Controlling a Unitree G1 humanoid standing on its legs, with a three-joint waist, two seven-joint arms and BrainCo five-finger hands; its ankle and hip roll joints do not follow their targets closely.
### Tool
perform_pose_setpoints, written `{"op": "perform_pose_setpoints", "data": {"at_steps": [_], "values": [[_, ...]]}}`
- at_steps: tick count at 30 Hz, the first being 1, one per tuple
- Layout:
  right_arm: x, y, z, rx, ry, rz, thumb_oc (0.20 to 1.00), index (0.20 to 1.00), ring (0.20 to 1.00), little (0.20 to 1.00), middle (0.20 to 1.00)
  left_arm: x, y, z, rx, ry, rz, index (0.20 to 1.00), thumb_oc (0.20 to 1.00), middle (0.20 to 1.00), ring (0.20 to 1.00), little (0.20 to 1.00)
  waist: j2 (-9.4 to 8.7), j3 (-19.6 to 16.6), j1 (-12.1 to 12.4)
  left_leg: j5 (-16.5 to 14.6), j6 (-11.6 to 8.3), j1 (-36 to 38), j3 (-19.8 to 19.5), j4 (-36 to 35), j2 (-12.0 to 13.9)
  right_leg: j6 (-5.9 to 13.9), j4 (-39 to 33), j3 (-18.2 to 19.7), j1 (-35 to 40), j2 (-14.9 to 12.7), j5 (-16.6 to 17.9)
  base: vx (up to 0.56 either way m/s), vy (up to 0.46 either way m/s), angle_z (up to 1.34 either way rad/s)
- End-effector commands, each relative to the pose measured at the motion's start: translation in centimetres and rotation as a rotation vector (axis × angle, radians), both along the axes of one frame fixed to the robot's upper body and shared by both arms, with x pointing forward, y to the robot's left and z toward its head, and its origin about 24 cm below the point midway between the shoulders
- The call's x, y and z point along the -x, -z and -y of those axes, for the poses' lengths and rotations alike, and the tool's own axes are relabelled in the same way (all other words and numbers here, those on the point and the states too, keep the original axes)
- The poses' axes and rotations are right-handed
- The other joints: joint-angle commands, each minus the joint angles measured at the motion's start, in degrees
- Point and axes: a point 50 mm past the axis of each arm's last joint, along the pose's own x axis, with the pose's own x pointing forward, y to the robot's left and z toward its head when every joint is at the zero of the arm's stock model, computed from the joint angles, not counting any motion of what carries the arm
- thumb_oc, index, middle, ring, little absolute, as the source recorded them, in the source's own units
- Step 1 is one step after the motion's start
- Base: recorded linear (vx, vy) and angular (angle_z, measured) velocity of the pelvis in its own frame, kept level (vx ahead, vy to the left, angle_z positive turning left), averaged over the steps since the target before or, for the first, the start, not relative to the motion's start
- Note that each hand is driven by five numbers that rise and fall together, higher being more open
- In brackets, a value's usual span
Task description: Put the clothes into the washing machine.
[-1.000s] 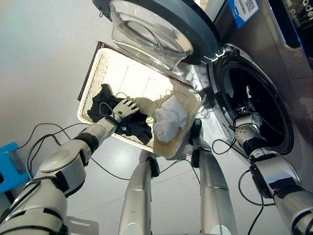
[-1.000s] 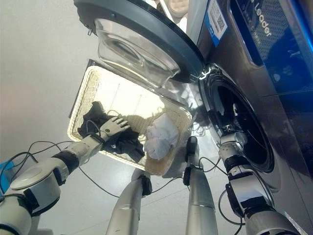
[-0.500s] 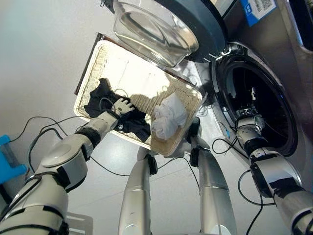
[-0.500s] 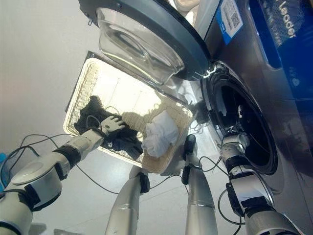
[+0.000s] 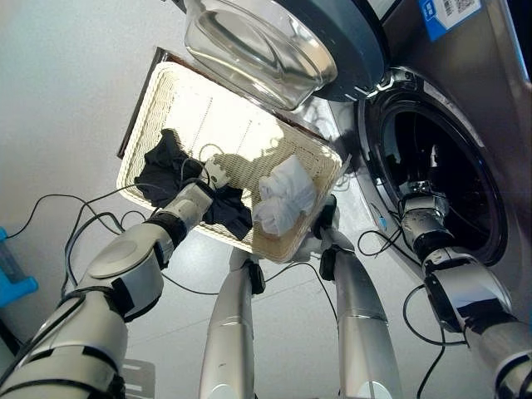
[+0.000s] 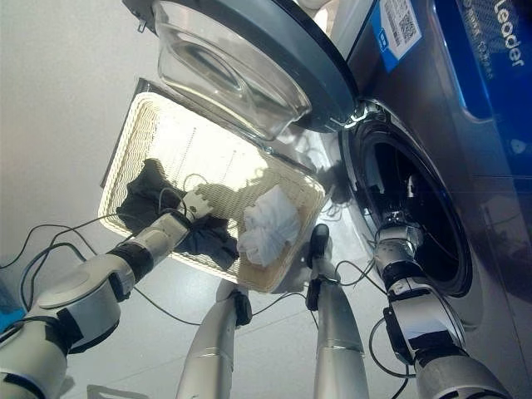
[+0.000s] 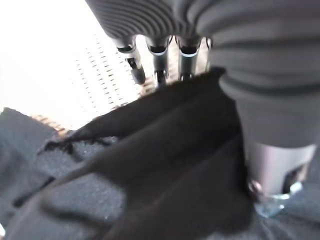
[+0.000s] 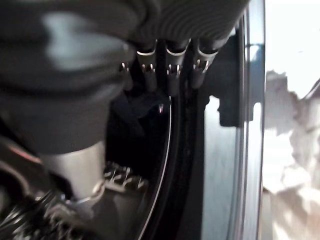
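Note:
A pale wicker basket [image 5: 143,116] lies on the floor under the washing machine's open door [image 5: 332,37]. In it are a black cloth [image 5: 158,166] on the left and a crumpled white cloth [image 5: 283,195] on the right. My left hand [image 5: 214,173] is down in the basket, open on the black cloth. In the left wrist view a fold of that black cloth [image 7: 150,165] stands between the fingers [image 7: 160,55] and the thumb. My right hand [image 5: 422,208] is at the lower rim of the dark drum opening [image 5: 453,158], and past the hand [image 8: 75,75] shows the drum's dark inside.
The round glass door hangs over the basket's far corner. The machine's grey front [image 6: 465,100] fills the right side. A blue object [image 5: 8,278] sits on the floor at far left. Bare grey floor [image 5: 66,83] lies left of the basket.
My left hand, spread over the black cloth a second ago, has sunk onto it. The camera has shifted a little. The right hand has stayed at the drum rim.

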Motion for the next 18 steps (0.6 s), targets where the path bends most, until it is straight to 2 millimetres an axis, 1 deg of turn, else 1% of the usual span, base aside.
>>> {"op": "perform_pose_setpoints", "data": {"at_steps": [1, 4, 5, 6, 7, 8, 12, 16, 18], "values": [[0.9, 0.1, 1.8, -0.066, 0.117, 0.052, 1.000, 1.000, 1.000, 1.000, 1.000, 1.7, 1.6, -7.1, -0.152, -0.270, -0.050, 1.000, 1.000, 1.000, 1.000, 1.000, -2.00, -1.27, 1.67, -4.56, -4.75, -0.88, 4.52, 2.03, -1.22, 8.90, -5.56, -0.30, 0.37, -0.22, 6.59, -0.03, -0.018, 0.07], [0.9, 0.1, 1.8, -0.088, 0.119, 0.058, 1.000, 1.000, 1.000, 1.000, 1.000, 1.7, 1.7, -7.0, -0.172, -0.276, -0.061, 1.000, 1.000, 1.000, 1.000, 1.000, -2.12, -1.27, 1.70, -4.30, -4.70, -1.29, 4.27, 1.58, -1.31, 8.90, -5.94, -0.10, -0.02, -0.16, 6.98, -0.01, -0.006, 0.01], [0.9, 0.1, 1.8, -0.099, 0.120, 0.058, 1.000, 1.000, 1.000, 1.000, 1.000, 1.8, 1.9, -7.1, -0.174, -0.281, -0.075, 0.849, 0.849, 0.849, 0.849, 0.849, -2.17, -1.27, 1.77, -4.22, -4.70, -1.31, 4.17, 1.42, -1.34, 8.93, -5.89, -0.19, -0.05, -0.14, 7.00, 0.00, 0.000, 0.00], [0.9, 0.2, 1.7, -0.106, 0.122, 0.058, 1.000, 1.000, 1.000, 1.000, 1.000, 1.8, 2.0, -7.0, -0.173, -0.274, -0.086, 0.360, 0.360, 0.360, 0.360, 0.360, -2.25, -1.27, 1.82, -4.25, -4.69, -1.28, 4.09, 1.42, -1.38, 8.97, -5.95, -0.31, -0.01, -0.18, 7.07, 0.00, 0.000, 0.00], [0.9, 0.2, 1.7, -0.109, 0.123, 0.057, 1.000, 1.000, 1.000, 1.000, 1.000, 1.8, 2.1, -6.9, -0.171, -0.273, -0.093, 0.200, 0.200, 0.200, 0.200, 0.200, -2.25, -1.27, 1.83, -4.26, -4.65, -1.25, 4.03, 1.43, -1.40, 8.98, -5.87, -0.32, -0.02, -0.18, 7.07, 0.00, 0.000, 0.00], [0.9, 0.3, 1.7, -0.116, 0.126, 0.049, 1.000, 1.000, 1.000, 1.000, 1.000, 1.9, 2.5, -6.9, -0.156, -0.275, -0.128, 0.200, 0.200, 0.200, 0.200, 0.200, -2.42, -1.27, 1.92, -4.45, -4.48, -0.94, 3.90, 1.63, -1.47, 9.10, -5.49, -0.64, 0.26, -0.31, 6.99, 0.00, 0.000, 0.00], [1.1, 1.0, 2.0, -0.133, 0.118, 0.024, 1.000, 1.000, 1.000, 1.000, 1.000, 2.1, 3.0, -7.1, -0.123, -0.278, -0.162, 0.200, 0.200, 0.200, 0.200, 0.200, -2.67, -1.27, 1.94, -4.92, -4.29, -0.30, 3.71, 2.45, -1.33, 9.18, -4.60, -0.99, 0.85, -0.64, 6.61, 0.00, 0.000, 0.00], [1.2, 1.1, 2.2, -0.131, 0.117, 0.016, 1.000, 1.000, 1.000, 1.000, 1.000, 2.1, 3.0, -7.1, -0.104, -0.260, -0.151, 0.200, 0.200, 0.200, 0.200, 0.200, -2.56, -1.27, 1.94, -5.08, -4.40, 0.08, 3.91, 2.83, -1.16, 9.10, -4.51, -1.22, 1.42, -0.94, 6.27, 0.00, 0.000, 0.00], [1.3, 1.3, 2.3, -0.128, 0.116, 0.009, 1.000, 1.000, 1.000, 1.000, 1.000, 2.1, 2.9, -7.1, -0.058, -0.250, -0.117, 0.200, 0.200, 0.200, 0.200, 0.200, -2.43, -1.27, 1.91, -5.12, -4.48, 0.37, 3.81, 2.89, -1.19, 9.01, -4.50, -1.15, 1.77, -0.95, 6.08, 0.00, 0.000, 0.00]]}}
